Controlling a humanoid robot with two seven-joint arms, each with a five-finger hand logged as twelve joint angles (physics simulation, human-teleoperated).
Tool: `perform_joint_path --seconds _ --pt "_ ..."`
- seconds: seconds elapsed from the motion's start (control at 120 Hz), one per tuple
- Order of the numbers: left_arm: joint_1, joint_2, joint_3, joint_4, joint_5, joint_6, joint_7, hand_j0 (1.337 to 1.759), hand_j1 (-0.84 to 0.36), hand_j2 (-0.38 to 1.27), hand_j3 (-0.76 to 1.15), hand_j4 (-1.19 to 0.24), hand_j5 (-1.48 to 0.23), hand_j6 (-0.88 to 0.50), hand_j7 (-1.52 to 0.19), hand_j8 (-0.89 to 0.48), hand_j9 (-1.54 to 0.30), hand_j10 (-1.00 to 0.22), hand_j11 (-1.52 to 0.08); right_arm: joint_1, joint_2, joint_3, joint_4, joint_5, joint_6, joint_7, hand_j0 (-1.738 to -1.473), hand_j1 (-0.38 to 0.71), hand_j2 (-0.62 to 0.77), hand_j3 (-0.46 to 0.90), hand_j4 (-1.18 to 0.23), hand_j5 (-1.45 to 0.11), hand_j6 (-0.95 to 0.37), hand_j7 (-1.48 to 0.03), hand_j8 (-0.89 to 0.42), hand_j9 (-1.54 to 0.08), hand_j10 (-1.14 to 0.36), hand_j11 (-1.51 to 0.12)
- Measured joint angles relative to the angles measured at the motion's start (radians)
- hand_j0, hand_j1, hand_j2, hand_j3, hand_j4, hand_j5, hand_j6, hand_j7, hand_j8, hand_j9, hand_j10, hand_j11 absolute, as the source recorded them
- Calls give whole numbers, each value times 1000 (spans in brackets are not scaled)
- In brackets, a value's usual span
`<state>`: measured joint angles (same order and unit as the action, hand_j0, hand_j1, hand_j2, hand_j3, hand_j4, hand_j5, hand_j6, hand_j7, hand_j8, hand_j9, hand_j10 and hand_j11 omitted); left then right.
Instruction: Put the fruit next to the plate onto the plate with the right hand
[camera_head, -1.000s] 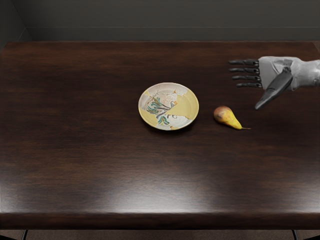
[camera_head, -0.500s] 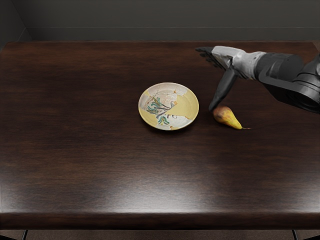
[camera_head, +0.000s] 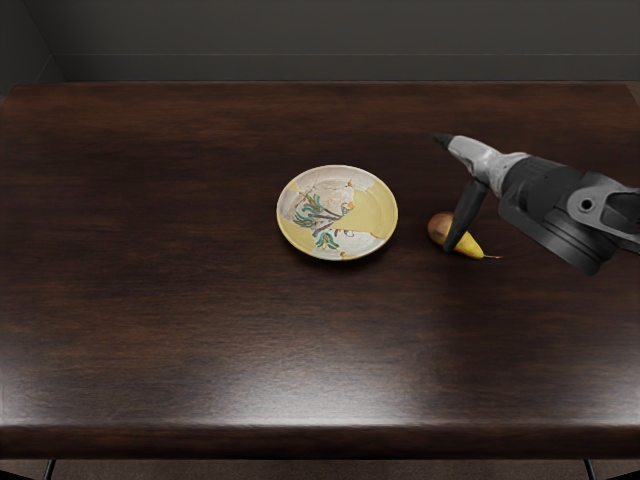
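Note:
A yellow-brown pear (camera_head: 439, 226) lies on its side on the dark table, just right of the plate (camera_head: 372, 214), with its stem pointing right. The plate is yellow and white with a green leaf pattern and holds nothing. My right hand (camera_head: 458, 190) comes in from the right edge and hovers over the pear. Its fingers (camera_head: 462, 149) stretch out flat toward the left, seen edge-on, and the thumb (camera_head: 462, 216) hangs down across the pear's middle. The hand is open and I see no grasp on the pear. The left arm is out of sight.
The dark wooden table (camera_head: 200, 320) spreads wide to the left and front of the plate. Its front edge runs along the bottom of the view, and a grey wall stands behind its far edge.
The right hand has come down and toward the front over the pear, and the thumb now crosses the pear's middle instead of its left end. Pear and plate have not moved.

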<state>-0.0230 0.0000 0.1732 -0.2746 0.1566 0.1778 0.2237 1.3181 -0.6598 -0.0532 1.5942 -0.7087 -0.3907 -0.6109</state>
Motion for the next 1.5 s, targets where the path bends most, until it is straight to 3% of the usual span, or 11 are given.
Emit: perform_joint_path --seconds 0.225,0.4,0.658,1.033,1.192,1.375,1.458,1.5 --pt "0 0 0 0 0 0 0 1658 325 4 0 -20 -27 -20 -27 -20 -27 -20 -27 20 96 -143 -43 -1 -186 0 -1658 -349 2 0 -2 0 -3 0 -2 0 -2 0" --pt "0 0 0 0 0 0 0 1658 324 4 0 -21 -27 -21 -27 -21 -27 -20 -27 18 185 -192 -128 -5 -214 0 -1658 -349 1 0 -1 0 -2 0 -2 0 -1 0" --pt "0 0 0 0 0 0 0 1658 325 4 0 -20 -26 -20 -26 -20 -26 -20 -26 -9 206 -264 -167 -5 -220 0 -1658 -337 -1 0 -12 -14 -13 -14 -12 -14 -12 -14" --pt "0 0 0 0 0 0 0 1658 324 4 0 -21 -27 -21 -27 -21 -27 -21 -27 -6 201 -269 -172 13 -220 0 -1658 64 -67 0 -346 -449 -347 -448 -346 -448 -346 -448" --pt "0 0 0 0 0 0 0 1658 324 4 0 -21 -27 -21 -27 -20 -27 -20 -27 -15 195 -259 -171 15 -220 0 -1658 175 -86 0 -439 -570 -440 -569 -439 -570 -439 -569" --pt "0 0 0 0 0 0 0 1658 324 4 0 -21 -27 -21 -27 -21 -27 -21 -27 -22 194 -253 -172 9 -218 -1 -1656 283 44 0 -495 -653 -398 -647 -412 -655 -496 -655" --pt "0 0 0 0 0 0 0 1658 324 4 0 -21 -27 -21 -27 -21 -27 -21 -27 -25 194 -249 -172 6 -216 -2 -1652 347 188 -1 -508 -688 -369 -671 -380 -689 -511 -688" --pt "0 0 0 0 0 0 0 1658 324 4 0 -21 -27 -21 -27 -21 -27 -20 -27 -34 194 -235 -172 7 -218 -3 -1651 348 165 -1 -525 -693 -360 -685 -376 -697 -526 -695"
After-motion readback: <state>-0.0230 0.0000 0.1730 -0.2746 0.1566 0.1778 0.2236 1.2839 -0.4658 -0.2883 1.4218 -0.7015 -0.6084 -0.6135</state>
